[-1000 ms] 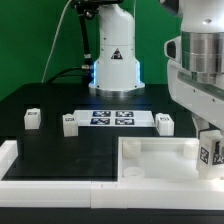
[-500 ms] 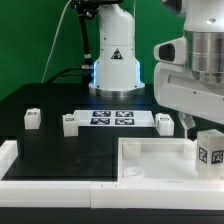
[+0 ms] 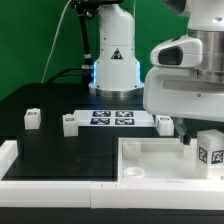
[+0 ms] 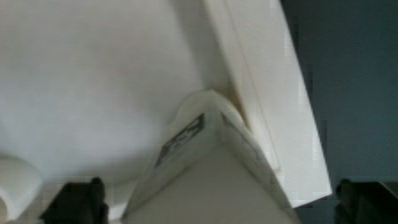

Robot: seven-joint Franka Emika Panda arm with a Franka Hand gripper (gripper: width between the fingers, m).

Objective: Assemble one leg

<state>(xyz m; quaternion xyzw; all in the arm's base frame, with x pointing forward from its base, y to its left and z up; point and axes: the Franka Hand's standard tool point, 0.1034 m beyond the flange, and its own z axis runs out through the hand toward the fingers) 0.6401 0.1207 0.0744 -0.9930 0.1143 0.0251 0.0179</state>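
Leg in play: the leg [image 3: 209,154] stands on the large white tray part [image 3: 150,158] at the exterior view's right, tag face toward the camera; in the wrist view the leg [image 4: 210,170] fills the lower middle, seated against the tray's raised wall [image 4: 258,70]

Gripper: the gripper [image 3: 190,140] hangs low over that same corner, one finger plainly showing below the arm's big white body; the dark fingertips [image 4: 75,200] show to either side of the leg in the wrist view; whether they press on it or just flank it, I cannot tell

Key relation: the leg sits straight below the wrist camera, between the 2 fingers; its long axis looks upright, in line with the fingers; so the coming move looks vertical or a twist about that axis, not a sideways reach

Other legs: 3 alike wait on the black table; 1 at the exterior view's left [image 3: 32,117]; 1 beside the marker board [image 3: 111,118], [image 3: 69,122]; 1 past its other end [image 3: 164,122]; all well apart from the gripper

Risk: my read is that a tilt here would jam the leg against the wall
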